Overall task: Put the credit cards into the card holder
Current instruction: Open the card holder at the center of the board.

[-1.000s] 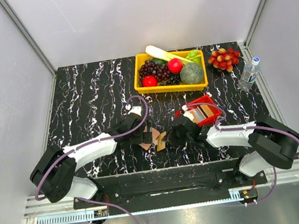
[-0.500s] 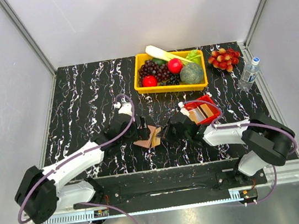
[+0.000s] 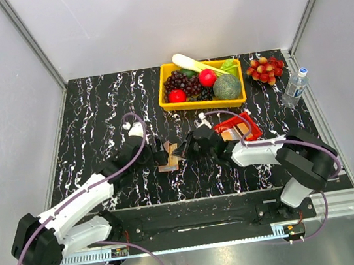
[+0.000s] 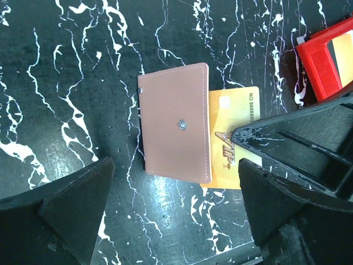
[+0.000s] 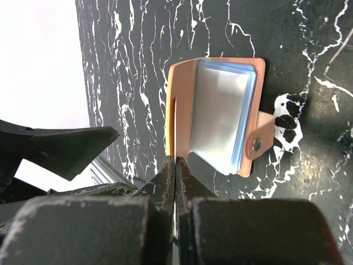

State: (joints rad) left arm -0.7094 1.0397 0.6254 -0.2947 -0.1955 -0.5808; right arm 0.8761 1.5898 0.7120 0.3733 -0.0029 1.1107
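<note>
top view, arms: since a second ago both arms reach farther out. your right gripper point(image 3: 191, 147) has left the red tray point(image 3: 234, 122) and come left to mid-table, facing your left gripper point(image 3: 156, 154).
top view, card holder: the card holder point(image 3: 169, 156) has shifted a little left and far with them. it sits tented between the two grippers.
top view, credit cards: tan credit cards point(image 3: 232, 134) still lie in the tray.
left wrist view, left gripper: jaws spread wide and empty, hanging over the holder's salmon outer face and snap.
left wrist view, gold card: a gold card point(image 4: 234, 118) sticks out from behind the holder on the tray side, with the right gripper's tip on it.
right wrist view, right gripper: fingers pressed together, seemingly pinching that card edge-on at the holder's open side. the pale blue lining shows.
meaning: this card looks only part-way in. you likely need to push it deeper while the left gripper braces the holder, and more cards wait.
</note>
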